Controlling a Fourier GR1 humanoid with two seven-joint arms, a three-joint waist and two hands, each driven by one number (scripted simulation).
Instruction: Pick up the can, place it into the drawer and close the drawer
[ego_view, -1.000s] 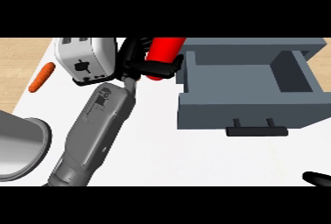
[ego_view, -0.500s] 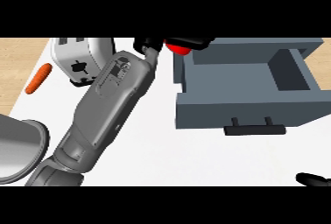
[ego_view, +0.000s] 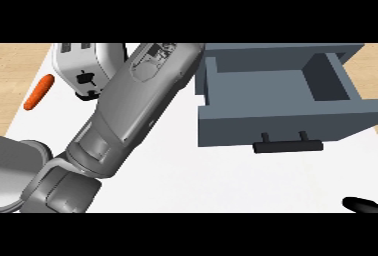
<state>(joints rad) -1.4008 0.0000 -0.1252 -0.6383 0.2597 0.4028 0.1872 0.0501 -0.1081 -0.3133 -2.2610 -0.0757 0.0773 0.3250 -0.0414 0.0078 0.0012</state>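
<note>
Left hand and can have apparently gone above the open drawer (ego_view: 280, 107).

Single head view, set high and looking steeply down at the white counter top (ego_view: 221, 180), close in. Frame takes in the open grey box-shaped drawer (ego_view: 280, 117) at upper right, the white toaster (ego_view: 85, 67) at upper left, and the grey left forearm (ego_view: 125, 120) rising from the lower left edge.

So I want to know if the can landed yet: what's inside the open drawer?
The drawer shows only bare grey floor and walls, no can. Its near-left corner is hidden behind the front panel.
</note>
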